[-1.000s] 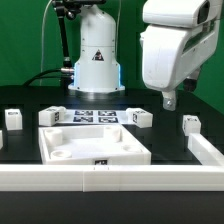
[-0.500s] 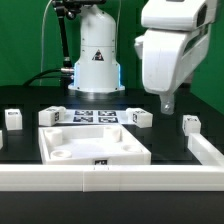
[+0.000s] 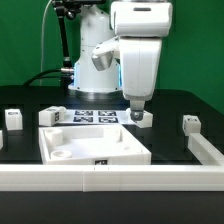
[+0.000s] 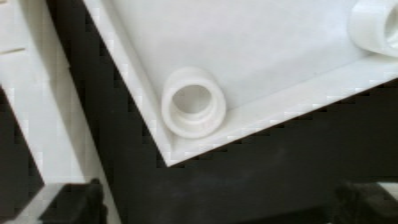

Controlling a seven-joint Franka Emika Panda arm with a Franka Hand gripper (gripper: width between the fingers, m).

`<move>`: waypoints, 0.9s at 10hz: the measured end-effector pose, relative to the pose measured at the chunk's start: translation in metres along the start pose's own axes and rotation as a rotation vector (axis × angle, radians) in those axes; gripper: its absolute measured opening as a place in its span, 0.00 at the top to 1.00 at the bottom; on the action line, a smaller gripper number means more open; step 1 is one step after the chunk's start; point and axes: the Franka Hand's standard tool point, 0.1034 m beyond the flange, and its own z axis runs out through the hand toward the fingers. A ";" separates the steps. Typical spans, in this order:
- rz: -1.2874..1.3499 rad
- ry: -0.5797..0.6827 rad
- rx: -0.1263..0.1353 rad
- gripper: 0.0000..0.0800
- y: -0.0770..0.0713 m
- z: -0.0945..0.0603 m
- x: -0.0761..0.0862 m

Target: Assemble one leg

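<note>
The white square panel (image 3: pixel 95 146) with raised rim lies at the front middle of the black table. Its corner hole (image 4: pixel 192 100) shows in the wrist view. Several small white legs with marker tags stand around it: two at the exterior view's left (image 3: pixel 13 118) (image 3: pixel 50 117), one right of the marker board (image 3: pixel 142 119), one at the far right (image 3: pixel 190 124). My gripper (image 3: pixel 135 107) hangs in front of that middle leg, partly hiding it. In the wrist view the gripper (image 4: pixel 217 205) is open, with dark fingertips (image 4: pixel 71 200) far apart and only black table between them.
The marker board (image 3: pixel 95 115) lies behind the panel, before the robot base (image 3: pixel 95 60). A white rail (image 3: pixel 110 178) runs along the front edge and another (image 3: pixel 205 150) along the exterior view's right. The rail also shows in the wrist view (image 4: pixel 27 100).
The arm has swung toward the exterior view's left, from over the right part of the table to above the bare table by the panel. No part has moved.
</note>
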 end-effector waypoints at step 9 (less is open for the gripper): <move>-0.176 0.004 -0.006 0.19 -0.025 0.021 -0.046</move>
